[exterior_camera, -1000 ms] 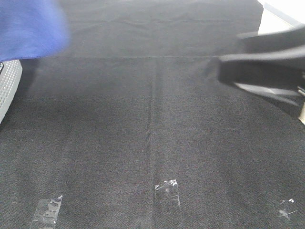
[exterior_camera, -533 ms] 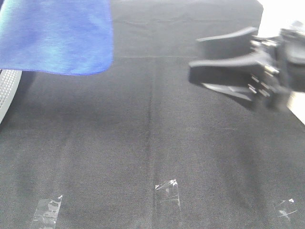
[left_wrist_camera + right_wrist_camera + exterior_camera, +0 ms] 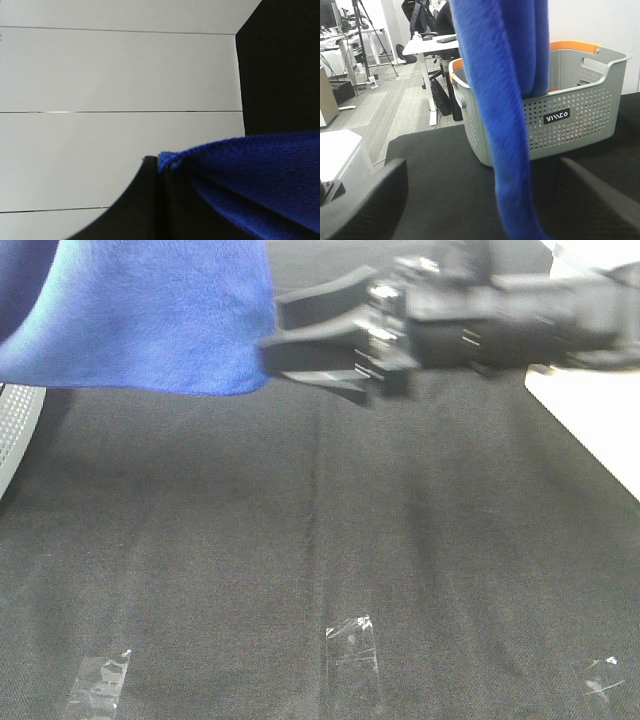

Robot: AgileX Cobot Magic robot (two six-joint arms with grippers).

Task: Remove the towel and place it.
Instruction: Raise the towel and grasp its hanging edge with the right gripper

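Note:
The royal-blue towel [image 3: 150, 320] hangs above the black table cloth at the far left, lifted off the surface. In the left wrist view my left gripper [image 3: 160, 164] is shut on a bunched edge of the towel [image 3: 255, 175]; that gripper itself is outside the exterior high view. My right gripper [image 3: 275, 332] reaches in from the right, jaws wide open, its fingertips at the towel's right edge. The right wrist view shows the towel [image 3: 505, 115] hanging as a narrow fold between the two open fingers [image 3: 365, 200], untouched by either.
A grey perforated basket [image 3: 580, 110] with an orange rim stands behind the towel, and its corner [image 3: 15, 430] shows at the left edge. Black cloth [image 3: 320, 540] covers the table, with tape patches [image 3: 352, 640] near the front. A white surface [image 3: 590, 420] lies at the right.
My right gripper has swept left across the table to the towel's right edge, still open. The towel has come further right into view.

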